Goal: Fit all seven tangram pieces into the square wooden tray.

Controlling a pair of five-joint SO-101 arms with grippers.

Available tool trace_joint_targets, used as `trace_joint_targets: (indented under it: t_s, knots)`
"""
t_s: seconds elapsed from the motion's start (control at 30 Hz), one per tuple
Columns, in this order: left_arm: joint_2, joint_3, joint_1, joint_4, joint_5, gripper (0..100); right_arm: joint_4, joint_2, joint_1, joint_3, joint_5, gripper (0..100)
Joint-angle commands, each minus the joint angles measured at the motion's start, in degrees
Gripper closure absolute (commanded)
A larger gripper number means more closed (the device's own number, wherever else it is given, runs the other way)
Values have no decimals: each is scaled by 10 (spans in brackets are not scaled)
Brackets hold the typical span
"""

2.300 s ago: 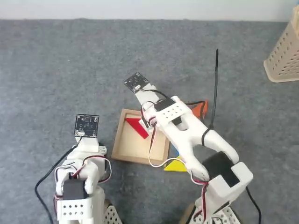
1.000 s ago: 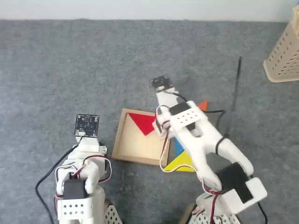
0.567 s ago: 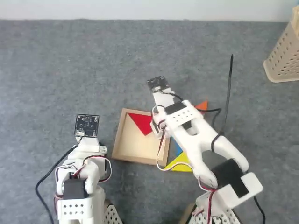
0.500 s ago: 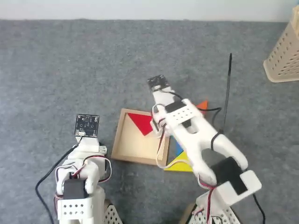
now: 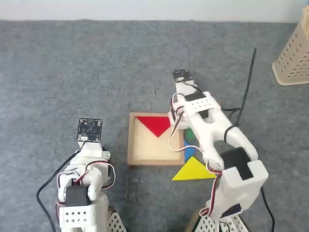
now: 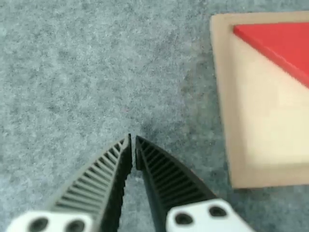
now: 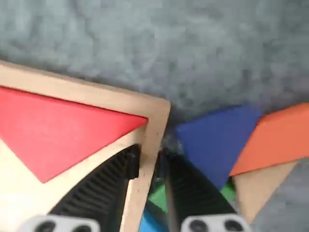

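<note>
Tangram pieces (image 5: 193,171) look thin, stiff and slick, so pinch opposite edges: the red triangle (image 5: 155,124) lies inside the square wooden tray (image 5: 131,142), others just beside the wall your right gripper (image 7: 147,157) clamps, left gripper (image 6: 133,142) closed near it.

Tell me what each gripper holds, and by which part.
The right gripper pinches the wooden tray by its side wall near a corner, one finger inside, one outside. The left gripper holds nothing; it is shut above the carpet.
</note>
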Motion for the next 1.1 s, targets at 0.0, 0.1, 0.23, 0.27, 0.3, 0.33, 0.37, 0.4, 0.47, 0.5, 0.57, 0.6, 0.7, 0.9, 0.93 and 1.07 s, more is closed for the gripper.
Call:
trace_joint_targets:
  t_s: [0.0, 0.1, 0.23, 0.27, 0.3, 0.33, 0.37, 0.4, 0.47, 0.5, 0.57, 0.6, 0.7, 0.9, 0.93, 1.07]
  knots:
    - [-11, -6, 3, 4, -2, 983, 0, 2, 47, -50, -2, 943]
    - [-11, -6, 3, 4, -2, 983, -1, 2, 58, -69, -2, 939]
    - [-11, -6, 3, 4, -2, 983, 10, -6, 52, -78, 0, 938]
    - [-11, -6, 3, 4, -2, 983, 22, -10, 46, -83, 8, 933]
    - [-11, -6, 3, 4, -2, 983, 36, -18, 41, -85, 23, 920]
    - [-11, -6, 3, 4, -2, 983, 50, -28, 36, -89, 33, 903]
    - [-11, -6, 3, 4, -2, 983, 58, -43, 32, -89, 39, 883]
    - [-11, -6, 3, 4, -2, 983, 65, -59, 28, -85, 40, 865]
    - [-11, -6, 3, 4, -2, 983, 80, -95, 24, -76, 40, 839]
    - [-11, -6, 3, 4, -2, 983, 86, -114, 24, -68, 40, 835]
    - [-11, -6, 3, 4, -2, 983, 91, -157, 26, -40, 42, 844]
    - [-11, -6, 3, 4, -2, 983, 93, -179, 27, -19, 43, 850]
    - [-11, -6, 3, 4, -2, 983, 94, -256, 25, 61, 68, 863]
    - [-11, -6, 3, 4, -2, 983, 112, -415, -15, 261, 275, 861]
    - [-11, -6, 3, 4, -2, 983, 117, -440, -23, 297, 327, 860]
    - [-11, -6, 3, 4, -2, 983, 126, -531, -66, 418, 425, 835]
